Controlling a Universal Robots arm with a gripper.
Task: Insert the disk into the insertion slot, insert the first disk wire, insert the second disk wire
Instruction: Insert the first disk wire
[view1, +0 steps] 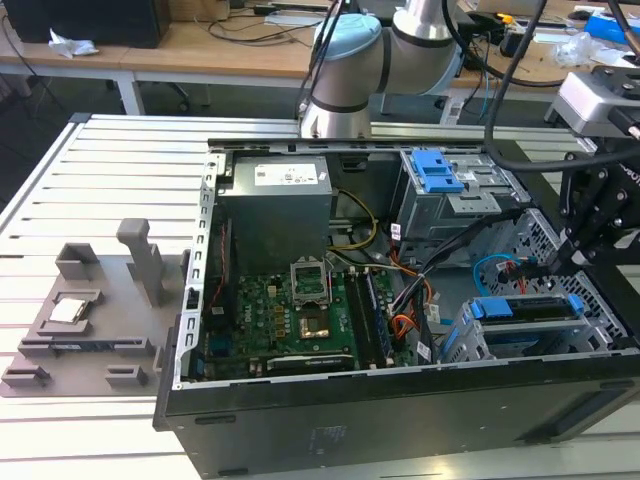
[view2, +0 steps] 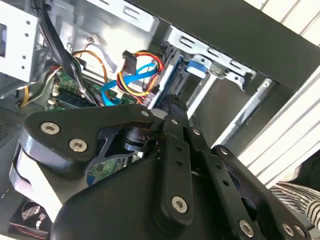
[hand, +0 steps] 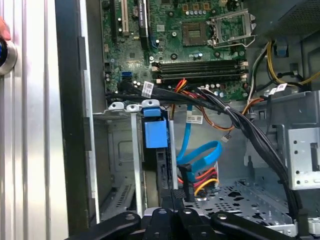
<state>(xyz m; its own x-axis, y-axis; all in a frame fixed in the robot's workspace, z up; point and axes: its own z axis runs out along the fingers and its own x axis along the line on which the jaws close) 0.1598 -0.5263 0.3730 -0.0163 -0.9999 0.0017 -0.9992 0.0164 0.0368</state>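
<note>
Disk (view1: 525, 310) sits in slot (view1: 470, 345), lower right of exterior view; narrow, empty-looking gripper (hand: 177, 193) nears loose plug (hand: 188, 184); likely wire 1, needing careful alignment

Insertion slot (view1: 462, 342): perforated sheet metal; disk (view1: 528, 309) w/ blue plastic carrier (table (view1: 100, 170): matt ribbed metal).

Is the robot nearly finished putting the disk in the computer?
Step one looks done: the disk sits inside the insertion slot. In hand: the gripper is down beside the blue cable and the coloured wires. Left: the two wires; neither is plugged in.
</note>
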